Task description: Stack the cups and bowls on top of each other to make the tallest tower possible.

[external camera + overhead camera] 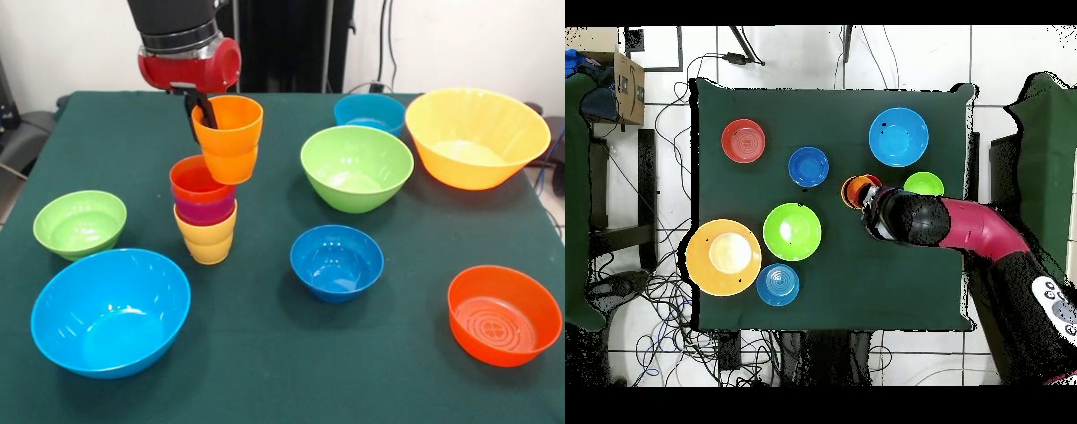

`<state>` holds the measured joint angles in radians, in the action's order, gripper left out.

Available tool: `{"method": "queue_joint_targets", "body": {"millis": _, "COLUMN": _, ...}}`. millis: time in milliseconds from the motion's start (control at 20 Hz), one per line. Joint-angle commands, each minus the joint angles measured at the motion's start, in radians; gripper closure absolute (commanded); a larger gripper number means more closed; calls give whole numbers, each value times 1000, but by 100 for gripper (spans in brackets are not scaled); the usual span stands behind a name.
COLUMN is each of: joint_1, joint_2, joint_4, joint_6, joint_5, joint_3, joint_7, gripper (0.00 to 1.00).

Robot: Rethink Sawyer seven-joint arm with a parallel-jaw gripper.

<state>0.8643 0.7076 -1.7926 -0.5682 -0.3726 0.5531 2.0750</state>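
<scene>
My gripper (201, 117) is shut on the rim of the orange-yellow cup (229, 138) and holds it in the air. The cup hangs just above and to the right of the tower (206, 216). The tower is a yellow cup (208, 242) at the base, a purple cup (206, 212) in it and a red-orange cup (196, 180) on top. The held cup's bottom is level with the red-orange cup's rim. In the overhead view the held cup (856, 190) peeks out beside my wrist (890, 213), which hides the fingers.
Bowls lie around on the green table (265, 353): small green (79, 223), large light blue (110, 311), dark blue (336, 261), medium green (357, 166), teal (369, 113), large orange-yellow (477, 137), orange-red (503, 314).
</scene>
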Motion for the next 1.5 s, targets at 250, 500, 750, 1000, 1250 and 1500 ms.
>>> {"method": "queue_joint_targets", "body": {"millis": 250, "joint_1": 24, "joint_2": -73, "joint_4": 30, "joint_6": -128, "joint_5": -114, "joint_3": 72, "joint_7": -275, "gripper": 100}}
{"method": "queue_joint_targets", "body": {"millis": 500, "joint_1": 29, "joint_2": -77, "joint_4": 45, "joint_6": -149, "joint_5": -116, "joint_3": 87, "joint_7": -276, "gripper": 100}}
{"method": "queue_joint_targets", "body": {"millis": 750, "joint_1": 39, "joint_2": -81, "joint_4": 49, "joint_6": -153, "joint_5": -124, "joint_3": 96, "joint_7": -281, "gripper": 100}}
{"method": "queue_joint_targets", "body": {"millis": 1000, "joint_1": 49, "joint_2": -73, "joint_4": 55, "joint_6": -179, "joint_5": -125, "joint_3": 113, "joint_7": -282, "gripper": 100}}
{"method": "queue_joint_targets", "body": {"millis": 1250, "joint_1": 63, "joint_2": -73, "joint_4": 55, "joint_6": -188, "joint_5": -133, "joint_3": 130, "joint_7": -278, "gripper": 100}}
{"method": "queue_joint_targets", "body": {"millis": 1500, "joint_1": 70, "joint_2": -73, "joint_4": 62, "joint_6": -201, "joint_5": -136, "joint_3": 137, "joint_7": -281, "gripper": 100}}
